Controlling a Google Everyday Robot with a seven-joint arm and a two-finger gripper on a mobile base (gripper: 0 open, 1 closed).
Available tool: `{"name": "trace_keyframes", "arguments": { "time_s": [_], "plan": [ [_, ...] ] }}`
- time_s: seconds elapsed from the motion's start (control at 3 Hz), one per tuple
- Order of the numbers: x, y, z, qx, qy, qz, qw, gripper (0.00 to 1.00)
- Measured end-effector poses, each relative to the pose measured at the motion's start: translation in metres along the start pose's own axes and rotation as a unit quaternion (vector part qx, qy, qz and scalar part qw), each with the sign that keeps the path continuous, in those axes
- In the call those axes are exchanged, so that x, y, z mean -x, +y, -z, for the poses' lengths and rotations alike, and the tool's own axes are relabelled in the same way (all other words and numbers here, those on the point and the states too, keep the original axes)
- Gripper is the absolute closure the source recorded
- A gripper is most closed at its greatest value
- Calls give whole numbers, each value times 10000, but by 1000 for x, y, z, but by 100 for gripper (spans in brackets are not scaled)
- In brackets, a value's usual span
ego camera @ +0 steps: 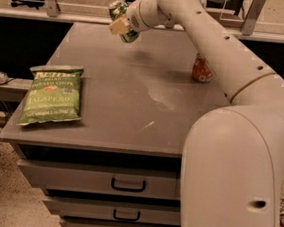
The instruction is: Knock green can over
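Observation:
The green can [129, 35] is held in the air above the back of the grey table [133, 94], tilted with its top leaning to the left. My gripper [119, 25] is right against the can, covering its middle. The arm reaches to it from the right, across the back of the table. Most of the can's side is hidden behind the gripper.
A red can [202, 69] stands upright at the right of the table, next to the arm. A green jalapeño chip bag [52, 96] lies flat near the front left corner. The table has drawers [127, 184] below. A ledge runs behind the table.

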State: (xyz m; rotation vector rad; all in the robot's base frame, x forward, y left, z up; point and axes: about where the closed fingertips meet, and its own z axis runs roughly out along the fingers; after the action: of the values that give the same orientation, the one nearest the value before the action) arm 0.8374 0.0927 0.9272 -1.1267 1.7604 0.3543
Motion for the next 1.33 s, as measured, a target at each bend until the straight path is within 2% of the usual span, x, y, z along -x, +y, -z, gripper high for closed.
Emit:
{"name": "trace_keyframes", "arguments": {
  "time_s": [0.33, 0.67, 1.0, 1.33],
  "plan": [
    [-18, 15, 18, 429, 477, 307, 9975, 100],
    [-40, 24, 36, 828, 960, 473, 9908, 100],
    [-55, 37, 46, 1386, 1311, 623, 9797, 100],
    [-72, 53, 55, 1926, 1638, 686, 9651, 100]
  ]
}}
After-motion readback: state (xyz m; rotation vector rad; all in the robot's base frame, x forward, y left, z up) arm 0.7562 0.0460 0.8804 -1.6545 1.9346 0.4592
